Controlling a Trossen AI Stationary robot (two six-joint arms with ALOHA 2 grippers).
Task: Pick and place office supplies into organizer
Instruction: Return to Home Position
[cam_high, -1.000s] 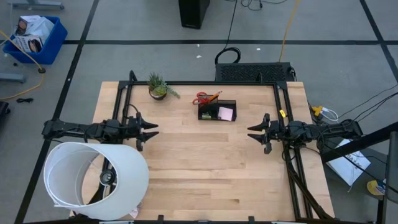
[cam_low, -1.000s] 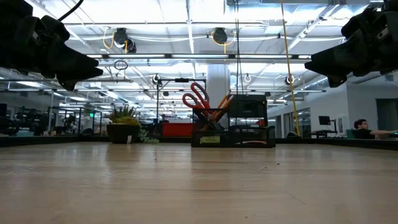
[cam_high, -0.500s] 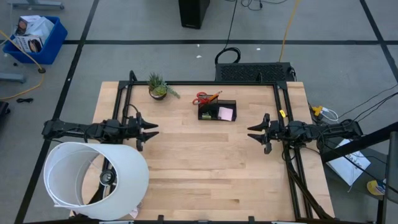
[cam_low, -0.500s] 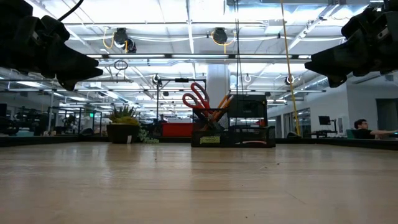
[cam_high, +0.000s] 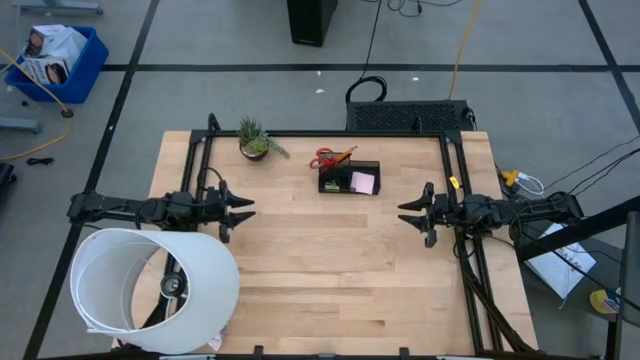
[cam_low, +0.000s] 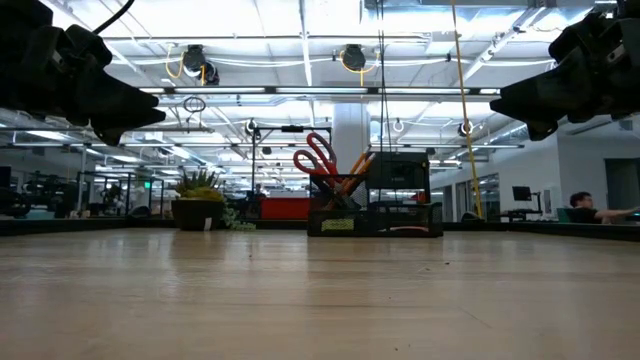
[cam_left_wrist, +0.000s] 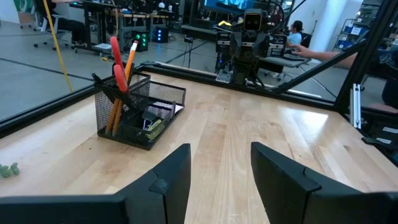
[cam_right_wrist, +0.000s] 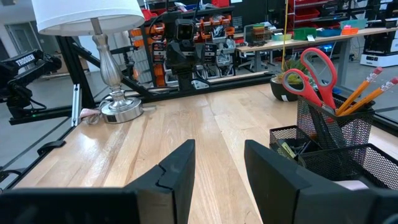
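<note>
One table carries everything counted here.

- One black mesh organizer.
- One pair of red-handled scissors stands in the organizer.
- Two orange pencils stand beside the scissors; the right wrist view shows both eraser ends.
- Some dark pens stand in the same compartment, too merged to count.
- One pink sticky-note pad.
- One small yellow-green eraser.
- One potted plant.
- One table lamp with a white shade.

There are two arms, and each has one gripper: the left gripper and the right gripper. Each gripper shows two fingers.

One blue bin sits on the floor.
</note>
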